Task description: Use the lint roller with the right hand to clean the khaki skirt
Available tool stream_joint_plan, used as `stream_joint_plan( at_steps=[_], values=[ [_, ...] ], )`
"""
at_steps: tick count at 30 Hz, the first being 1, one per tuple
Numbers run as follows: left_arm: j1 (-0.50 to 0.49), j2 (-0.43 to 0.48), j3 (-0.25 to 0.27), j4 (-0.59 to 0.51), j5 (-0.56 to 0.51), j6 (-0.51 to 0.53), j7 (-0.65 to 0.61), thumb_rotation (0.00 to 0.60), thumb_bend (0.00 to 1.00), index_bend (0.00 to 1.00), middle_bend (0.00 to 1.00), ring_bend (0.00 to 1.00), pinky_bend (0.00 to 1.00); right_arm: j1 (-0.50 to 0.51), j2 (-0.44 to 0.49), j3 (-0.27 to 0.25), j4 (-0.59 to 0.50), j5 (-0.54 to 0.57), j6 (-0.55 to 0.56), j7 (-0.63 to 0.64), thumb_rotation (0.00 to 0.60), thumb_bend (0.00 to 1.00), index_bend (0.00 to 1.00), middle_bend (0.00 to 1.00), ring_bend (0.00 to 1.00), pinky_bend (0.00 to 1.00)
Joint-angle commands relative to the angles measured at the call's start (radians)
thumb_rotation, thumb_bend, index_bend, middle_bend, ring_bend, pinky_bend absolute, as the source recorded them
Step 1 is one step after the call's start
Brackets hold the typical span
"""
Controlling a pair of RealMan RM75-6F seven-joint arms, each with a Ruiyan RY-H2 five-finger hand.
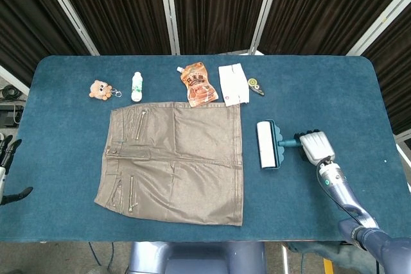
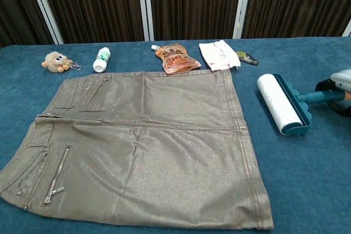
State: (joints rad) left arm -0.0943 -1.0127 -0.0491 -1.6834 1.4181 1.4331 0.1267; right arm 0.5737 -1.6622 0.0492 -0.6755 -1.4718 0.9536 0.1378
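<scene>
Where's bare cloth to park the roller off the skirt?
Free: the table right of the tape dispenser, beyond the lint roller and right hand; also left of the khaki skirt. Crowded: back edge, plush toy to white packet.
</scene>
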Motion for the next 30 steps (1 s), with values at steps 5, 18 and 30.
stream_joint_plan(
  at_steps=[5,18,30],
  values=[
    [0.001,0.009,0.002,-0.007,0.012,0.006,-0.017,0.6,0.0,0.0,0.0,0.0,0.0,0.057,0.131,0.022,-0.238,-0.084,0.132,-0.034,0.6,0.74,0.45,0.52,0.4,0.39],
    [-0.002,0.023,0.003,-0.003,0.018,-0.001,-0.055,0.6,0.0,0.0,0.0,0.0,0.0,0.213,0.237,0.109,-0.777,-0.007,-0.038,-0.56,0.6,0.79,0.45,0.53,0.41,0.4],
    [-0.002,0.032,0.003,0.013,0.018,-0.005,-0.094,0.6,0.0,0.0,0.0,0.0,0.0,0.296,0.061,0.112,-0.843,0.184,-0.113,-0.965,0.6,0.82,0.46,0.54,0.43,0.4]
  ],
)
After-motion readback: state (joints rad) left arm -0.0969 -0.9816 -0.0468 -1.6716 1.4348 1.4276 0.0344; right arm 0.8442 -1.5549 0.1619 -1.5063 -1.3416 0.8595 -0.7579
